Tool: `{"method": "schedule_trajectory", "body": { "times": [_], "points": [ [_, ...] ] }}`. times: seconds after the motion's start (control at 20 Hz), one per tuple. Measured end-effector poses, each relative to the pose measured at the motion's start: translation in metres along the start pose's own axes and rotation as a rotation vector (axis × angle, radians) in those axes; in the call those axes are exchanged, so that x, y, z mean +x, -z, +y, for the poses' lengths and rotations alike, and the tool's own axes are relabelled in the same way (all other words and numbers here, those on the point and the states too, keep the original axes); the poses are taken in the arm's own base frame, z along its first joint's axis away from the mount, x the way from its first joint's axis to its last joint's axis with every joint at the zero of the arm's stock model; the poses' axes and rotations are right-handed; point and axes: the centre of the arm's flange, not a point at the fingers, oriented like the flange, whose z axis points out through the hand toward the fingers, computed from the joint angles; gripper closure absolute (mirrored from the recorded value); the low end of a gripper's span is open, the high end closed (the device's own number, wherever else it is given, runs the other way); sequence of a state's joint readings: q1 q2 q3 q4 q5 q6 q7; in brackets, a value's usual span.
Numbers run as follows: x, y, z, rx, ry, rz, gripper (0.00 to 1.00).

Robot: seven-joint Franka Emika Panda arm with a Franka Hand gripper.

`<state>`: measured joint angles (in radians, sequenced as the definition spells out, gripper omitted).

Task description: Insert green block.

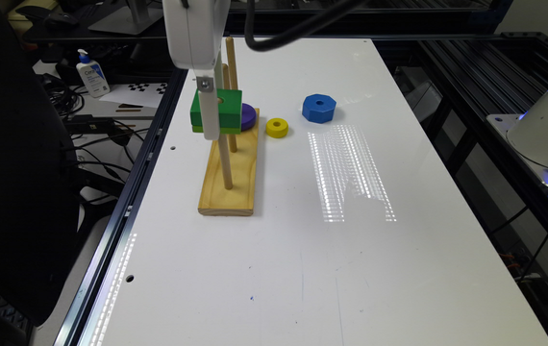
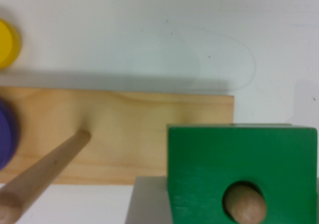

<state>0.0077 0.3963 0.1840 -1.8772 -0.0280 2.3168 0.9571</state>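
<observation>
Over the wooden base [image 1: 235,173] on the bench [image 1: 351,250], the green block [image 1: 226,108] sits up in the air with the near peg [image 1: 226,163] poking into its centre hole. From the wrist view you can see the rounded peg tip [image 2: 244,204] right inside the hole, so the block is threaded but nowhere near seated on the base yet. The gripper [image 1: 209,113] is clamped on the green block, one white finger running down its face in the exterior view.

To finish this step well, the arm probably wants to go straight down along the peg, keeping the block level so the hole doesn't bind. The peg tip looks a bit off-centre in the hole, towards one edge, so a small nudge to centre it first would likely help. Let go only once the block rests on the base.

A purple ring [image 1: 249,117] sits further along the base, just behind the block, and beside the base are a yellow ring [image 1: 277,128] and, beyond it, a blue many-sided ring [image 1: 318,108].
</observation>
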Motion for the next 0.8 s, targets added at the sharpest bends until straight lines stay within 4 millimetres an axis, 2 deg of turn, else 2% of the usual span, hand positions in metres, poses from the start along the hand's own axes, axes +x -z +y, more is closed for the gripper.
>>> {"method": "schedule_trajectory", "body": {
  "times": [0.15,0.8],
  "points": [
    [0.0014,-0.0143,0.0001,-0.002,0.0,-0.004,1.0],
    [0.0014,-0.0139,0.0,-0.002,0.0,-0.004,1.0]
  ]
}}
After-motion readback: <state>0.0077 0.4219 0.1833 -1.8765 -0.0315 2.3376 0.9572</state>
